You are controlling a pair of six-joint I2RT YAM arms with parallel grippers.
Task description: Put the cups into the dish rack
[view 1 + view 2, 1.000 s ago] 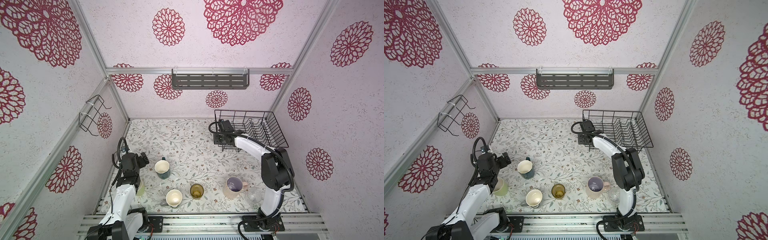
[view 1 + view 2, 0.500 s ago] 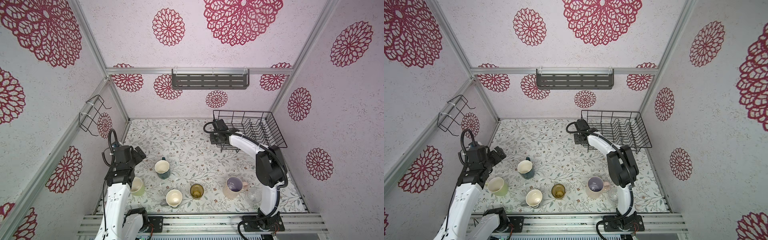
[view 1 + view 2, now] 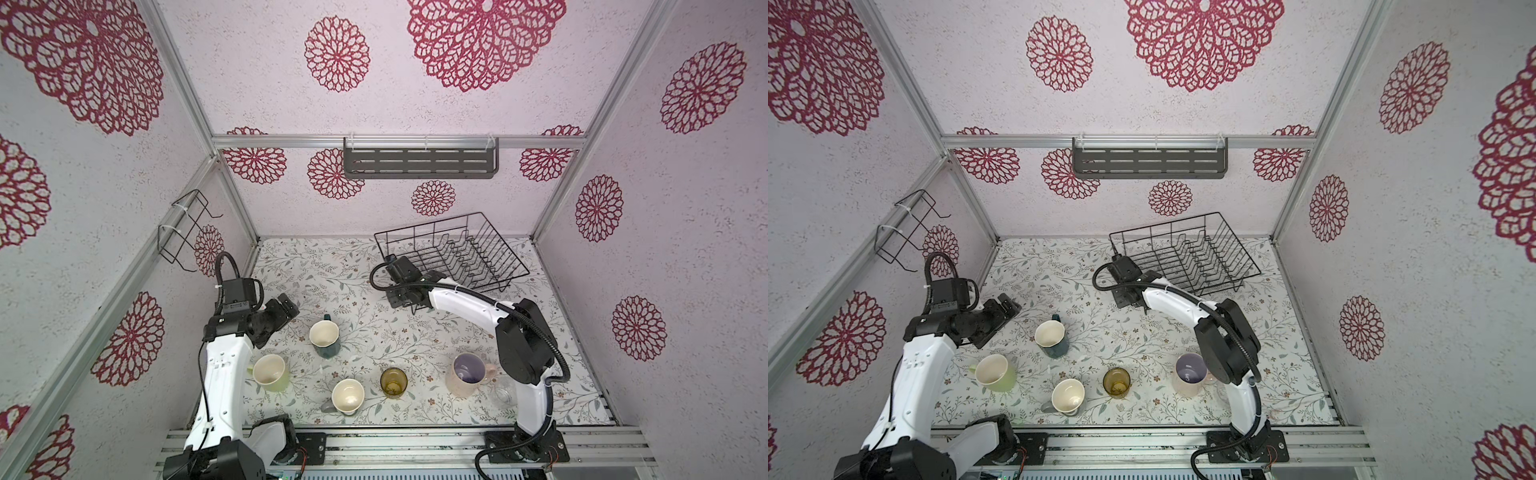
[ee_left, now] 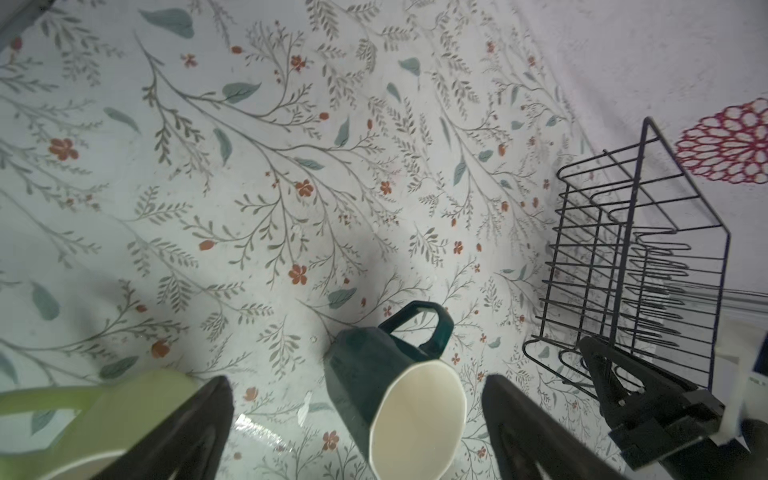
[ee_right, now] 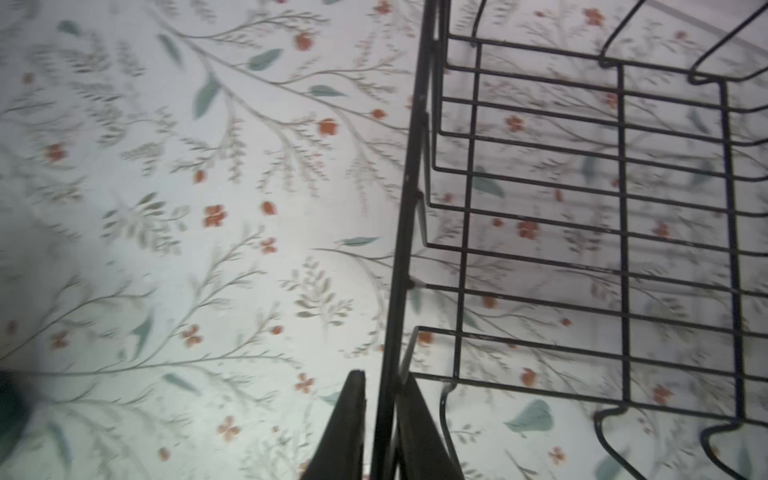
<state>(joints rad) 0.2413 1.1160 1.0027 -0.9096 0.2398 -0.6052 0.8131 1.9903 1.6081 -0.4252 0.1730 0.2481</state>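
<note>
Six cups stand on the surface, the clear glass seemingly part-hidden by the right arm, whose jaws clamp the one dish rack's rim; left jaws apart.

We see pale textured walls printed with crimson floral medallions, edged by aluminium rails. A grey slotted shelf hangs on the back wall, a black wire holder on the left. The floor shows leafy sprigs.
</note>
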